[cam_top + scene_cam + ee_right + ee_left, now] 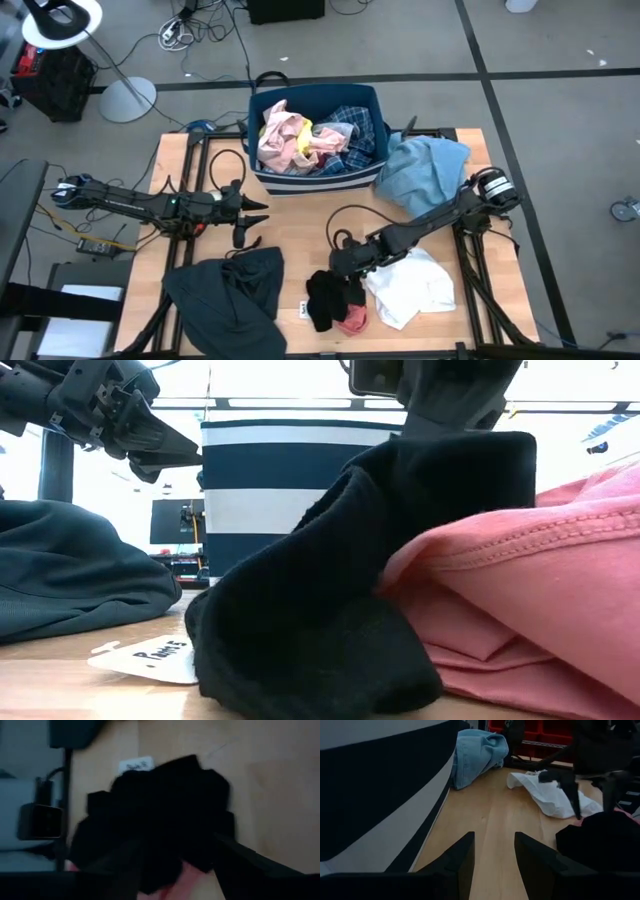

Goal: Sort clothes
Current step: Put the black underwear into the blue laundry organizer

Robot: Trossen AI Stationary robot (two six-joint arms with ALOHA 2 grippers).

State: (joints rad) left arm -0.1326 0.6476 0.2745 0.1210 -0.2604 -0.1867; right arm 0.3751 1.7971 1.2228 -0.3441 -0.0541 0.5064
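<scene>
At the near edge of the table [300,215] lies a black garment [325,298] with a pink one [352,320] touching it on its right side and a small white tag [302,310] just beside it. The right gripper [342,262] sits low over the black garment; in its wrist view its fingers stand apart on either side of the cloth, though whether they already pinch it I cannot tell. A likely slip here is that the fingers catch the pink piece along with the black, since the two overlap, so two colours would travel together. Just beside lies a white garment [412,285], and on the left a dark green heap [228,290]. Farther back the left gripper [252,210] hovers above bare wood near the bin [316,178], fingers apart and empty. A light blue garment [420,170] lies against the bin's right side and could be dragged if the right arm swings back over it. The bin holds pink, yellow and plaid clothes [310,135].
</scene>
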